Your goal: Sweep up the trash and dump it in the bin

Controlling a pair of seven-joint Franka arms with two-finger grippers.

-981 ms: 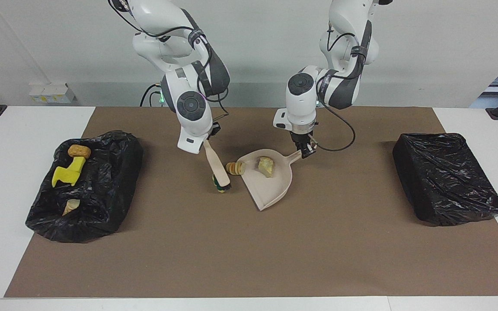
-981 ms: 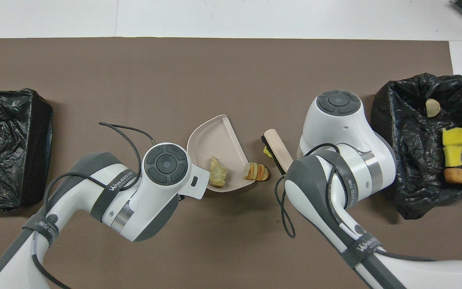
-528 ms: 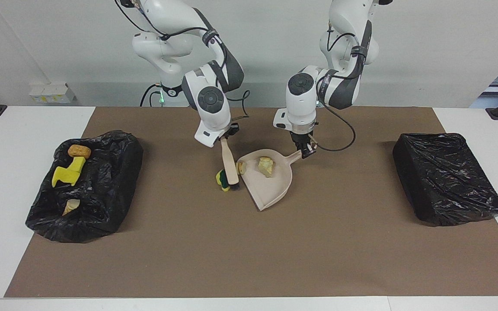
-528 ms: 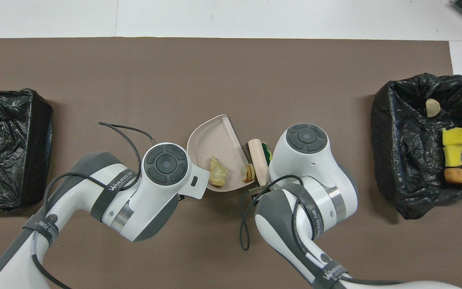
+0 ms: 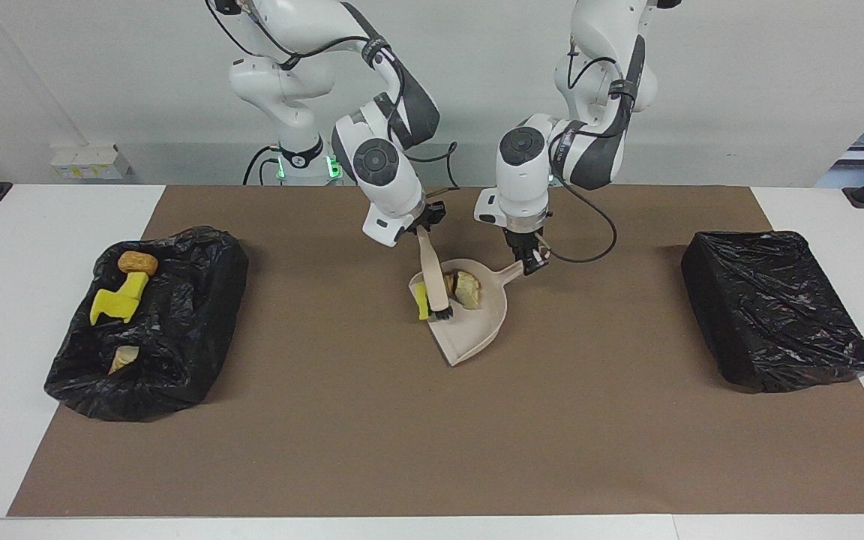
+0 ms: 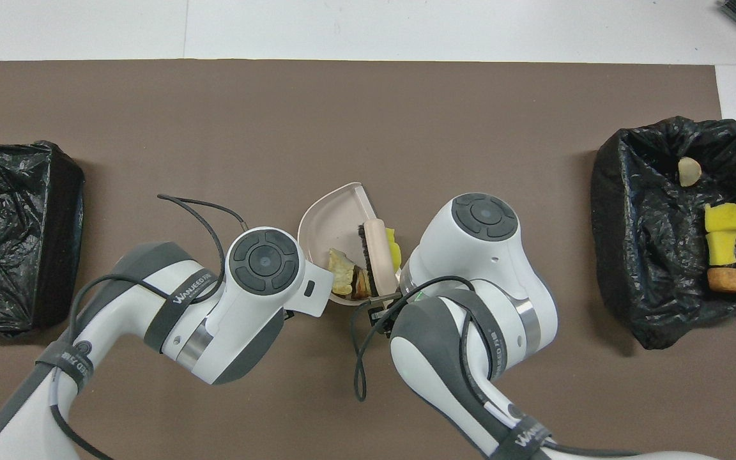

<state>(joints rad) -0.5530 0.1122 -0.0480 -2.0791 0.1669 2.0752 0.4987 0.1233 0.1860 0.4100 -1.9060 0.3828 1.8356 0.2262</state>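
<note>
- The right gripper [image 5: 423, 223] is over the middle of the brown mat, its fingers closed on the top of the pale wooden handle of a small hand brush [image 5: 432, 279].
- The brush slants down from that grip, and its dark bristles rest inside the beige plastic dustpan [image 5: 477, 330], near the pan's edge toward the right arm's end of the counter.
- The left gripper [image 5: 533, 259] has its fingers clamped on the dustpan's short handle, at the corner of the pan nearest the robots; the pan lies flat on the mat.
- A bright yellow spongy chunk [image 5: 421, 298] sits touching the brush head, at the dustpan's rim on the right arm's side; from overhead it shows just beside the brush [image 6: 393, 248].
- A pale yellowish crumbly scrap [image 5: 466, 289] lies inside the pan, close against the brush on its other side.
- A golden-brown bread piece [image 6: 360, 285] is squeezed between that scrap and the brush, mostly hidden in the facing view.
- Toward the right arm's end of the counter stands a bin lined with a crumpled black plastic bag [image 5: 199, 322], its top open.
- In that bin lie a yellow spongy chunk with a notched shape [image 5: 121, 300], a round golden-brown bread piece [image 5: 137, 262] and a pale croissant-like piece [image 5: 123, 358].
- Toward the left arm's end stands a second black-bagged bin [image 5: 773, 311]; no trash is visible in it.
- The brown paper mat [image 5: 432, 450] covers most of the white counter [image 5: 12, 247].
</note>
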